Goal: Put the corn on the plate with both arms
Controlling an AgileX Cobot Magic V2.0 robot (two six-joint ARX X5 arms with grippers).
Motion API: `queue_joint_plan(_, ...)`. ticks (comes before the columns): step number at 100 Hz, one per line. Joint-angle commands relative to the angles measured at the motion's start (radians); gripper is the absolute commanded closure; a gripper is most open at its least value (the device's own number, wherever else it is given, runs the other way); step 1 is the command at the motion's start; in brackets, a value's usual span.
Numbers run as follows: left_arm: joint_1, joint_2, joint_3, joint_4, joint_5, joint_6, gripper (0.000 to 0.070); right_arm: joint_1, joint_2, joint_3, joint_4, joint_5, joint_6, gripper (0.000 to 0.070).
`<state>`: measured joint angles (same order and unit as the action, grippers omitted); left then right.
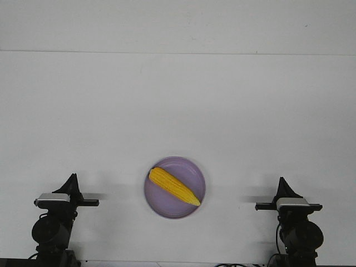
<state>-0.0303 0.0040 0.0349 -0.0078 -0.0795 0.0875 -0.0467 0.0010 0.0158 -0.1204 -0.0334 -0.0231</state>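
Left hand: nearest the camera at the lower left, pointed fingers up and drawn together to a tip; grasping nothing, well apart from the plate.
Right hand: mirrored at the lower right, likewise clenched to a point and holding nothing.
Corn: lying diagonally inside the plate, blunt end toward the far left, pointed tip toward the near right rim.
Plate: lavender, round, between the two arms, resting flat on the worktop.
Task status: looks complete, judging by where the cob lies.
Risk: the tip sits close to the rim (a rounded cob rolls easily), so any nudge to the plate from an arm moving inward could tip it out.
Worktop: plain white, matte, evenly lit.
Room: only a pale wall band beyond the far edge.
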Motion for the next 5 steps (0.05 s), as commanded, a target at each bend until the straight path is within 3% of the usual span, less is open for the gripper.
queue_joint_plan(1,0.001,-0.001,-0.021,0.010,-0.002,0.005,0.0684,-0.001,0.000,-0.003,0.015,-0.001,0.000,0.0698)
queue_joint_plan(5,0.001,-0.001,-0.021,0.010,-0.002,0.005,0.0684,-0.001,0.000,-0.003,0.015,-0.001,0.000,0.0698)
